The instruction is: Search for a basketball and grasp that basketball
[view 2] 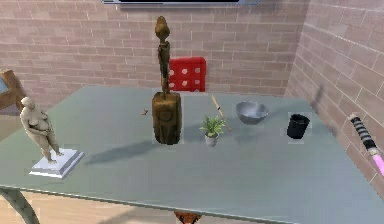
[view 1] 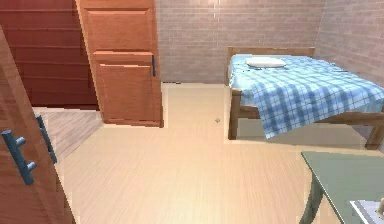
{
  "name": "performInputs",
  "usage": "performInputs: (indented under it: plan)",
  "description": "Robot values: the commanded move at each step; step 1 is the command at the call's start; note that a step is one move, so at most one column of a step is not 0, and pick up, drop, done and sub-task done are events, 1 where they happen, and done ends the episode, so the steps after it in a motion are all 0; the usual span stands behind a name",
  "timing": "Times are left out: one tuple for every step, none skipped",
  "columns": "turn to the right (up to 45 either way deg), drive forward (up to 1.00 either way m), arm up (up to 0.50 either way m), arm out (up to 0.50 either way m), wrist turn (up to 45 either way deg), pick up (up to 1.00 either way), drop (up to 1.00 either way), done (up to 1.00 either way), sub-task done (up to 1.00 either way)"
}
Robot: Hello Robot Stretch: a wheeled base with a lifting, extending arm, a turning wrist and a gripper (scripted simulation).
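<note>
In the arm side view, a grey-green table (view 2: 200, 175) takes the near ground. Nearest on it, at the left, stands a pale statuette (view 2: 38, 128) on a white base, and beyond the table's right edge is a pink rod (view 2: 366, 146) with a dark end. Farther in stand a tall dark wooden sculpture (view 2: 165, 100), just beside it a small potted plant (view 2: 212, 128), then a grey bowl (view 2: 251, 111) and a black cup (view 2: 297, 126). A red chair (view 2: 188, 73) stands behind the table, before a brick wall (view 2: 70, 45). In the forward view, a wooden door (view 1: 20, 160) is near at the left; past the pale floor (view 1: 180, 160) stands a bed (view 1: 310, 95) with a blue checked blanket and a white pillow (view 1: 266, 62). How the gripper stands and where the basketball is — I cannot tell.
</note>
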Motion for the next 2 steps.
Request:
performInputs:
  plan:
    - [0.0,0.00,0.10,0.00,0.0,0.00,0.00,0.00,0.00]
    - [0.0,0.00,0.00,0.00,0.0,0.00,0.00,1.00,0.00]
